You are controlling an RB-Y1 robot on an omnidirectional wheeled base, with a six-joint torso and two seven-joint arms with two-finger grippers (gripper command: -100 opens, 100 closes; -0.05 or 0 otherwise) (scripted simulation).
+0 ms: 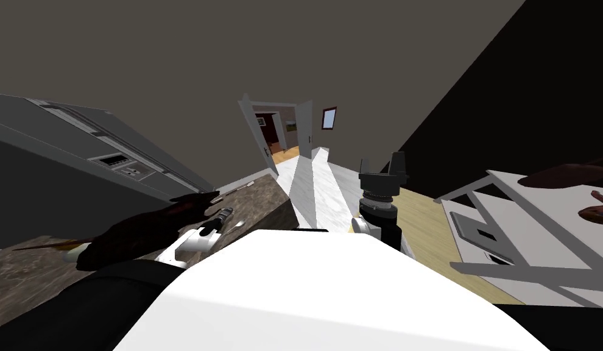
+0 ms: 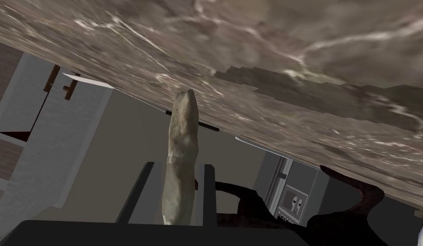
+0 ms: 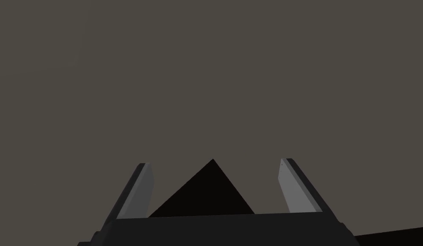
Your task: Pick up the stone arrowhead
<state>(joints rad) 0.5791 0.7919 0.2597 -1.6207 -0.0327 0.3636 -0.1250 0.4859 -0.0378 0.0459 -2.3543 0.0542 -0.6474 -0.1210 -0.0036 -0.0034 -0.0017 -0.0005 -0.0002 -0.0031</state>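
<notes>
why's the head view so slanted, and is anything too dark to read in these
Head view: the slant is the camera's roll and wide lens; the dark shape on the marbled counter is too dim to name. Left wrist view: unevenly lit, but the pale stone arrowhead reads clearly in the left gripper. Right wrist view: flat light, no glare on the open right gripper.
</notes>
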